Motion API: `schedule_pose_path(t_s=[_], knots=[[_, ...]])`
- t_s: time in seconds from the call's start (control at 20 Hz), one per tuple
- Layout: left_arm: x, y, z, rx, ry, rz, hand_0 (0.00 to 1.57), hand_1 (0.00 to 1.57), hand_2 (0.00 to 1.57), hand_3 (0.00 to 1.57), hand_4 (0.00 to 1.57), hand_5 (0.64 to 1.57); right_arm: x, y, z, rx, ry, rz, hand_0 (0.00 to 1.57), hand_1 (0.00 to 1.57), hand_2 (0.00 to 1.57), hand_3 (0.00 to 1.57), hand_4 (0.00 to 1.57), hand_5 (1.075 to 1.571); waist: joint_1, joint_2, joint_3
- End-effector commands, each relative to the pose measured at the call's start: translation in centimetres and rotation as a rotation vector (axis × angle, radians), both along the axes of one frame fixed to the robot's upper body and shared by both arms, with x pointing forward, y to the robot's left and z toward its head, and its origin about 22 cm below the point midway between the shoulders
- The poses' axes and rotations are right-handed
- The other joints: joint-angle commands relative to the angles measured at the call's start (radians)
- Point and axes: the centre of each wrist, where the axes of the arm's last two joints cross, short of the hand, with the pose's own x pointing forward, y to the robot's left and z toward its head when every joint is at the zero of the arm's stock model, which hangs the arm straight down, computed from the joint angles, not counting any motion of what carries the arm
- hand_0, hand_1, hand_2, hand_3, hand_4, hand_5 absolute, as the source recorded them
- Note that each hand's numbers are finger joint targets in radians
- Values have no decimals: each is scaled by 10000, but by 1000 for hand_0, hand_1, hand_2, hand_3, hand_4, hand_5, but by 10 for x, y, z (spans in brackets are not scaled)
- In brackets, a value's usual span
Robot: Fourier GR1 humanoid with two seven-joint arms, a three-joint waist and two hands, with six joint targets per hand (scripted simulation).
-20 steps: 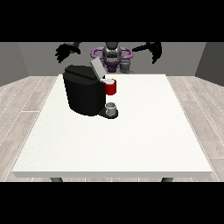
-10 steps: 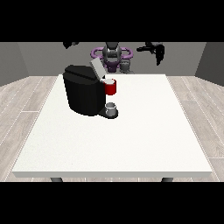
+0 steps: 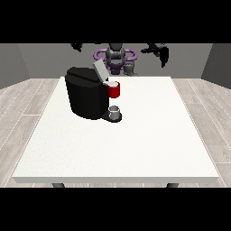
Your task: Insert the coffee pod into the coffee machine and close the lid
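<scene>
The black coffee machine (image 3: 89, 95) stands on the left half of the white table (image 3: 135, 144). Its grey lid (image 3: 99, 69) is tilted up and open, above the red pod holder (image 3: 114, 90). A small grey cup (image 3: 115, 111) sits on the machine's base. A small grey cylinder (image 3: 130, 68) shape behind the table's far edge is part of the robot's body. The hand at the view's right (image 3: 159, 50) is raised high, fingers hanging relaxed and holding nothing. The hand at the view's left (image 3: 77, 46) is also raised and shows only in part.
The robot's torso (image 3: 116, 57) is behind the table's far edge. Bare white tabletop lies to the right of the machine and in front of it. Wooden floor (image 3: 18, 108) surrounds the table.
The arm at the view's left has lifted further, to the scene's top. The hand at the view's left is now partly out of sight. Machine, lid and cup are unmoved.
</scene>
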Motion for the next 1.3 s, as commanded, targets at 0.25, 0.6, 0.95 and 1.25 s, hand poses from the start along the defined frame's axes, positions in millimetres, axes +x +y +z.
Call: schedule_pose_path(t_s=[0.25,0.6,0.95,1.25], knots=[[-7,3,36,-431,-736,549,0,0,0,0,0,1571,19,13,0,338,-175,632,0,0,0,0,0,1571,-7,1024,3],[-19,13,42,10,-1084,756,0,0,0,0,0,1571,47,10,15,515,-318,686,0,0,0,0,0,1571,-63,1914,1],[-30,9,53,49,-1183,809,0,0,0,0,0,1571,57,19,7,40,190,922,0,0,0,0,0,1571,-167,1797,1],[-36,31,51,-98,-1247,812,0,0,0,0,0,1571,70,32,18,-352,-120,1191,0,0,0,0,0,1571,-181,2022,0]])
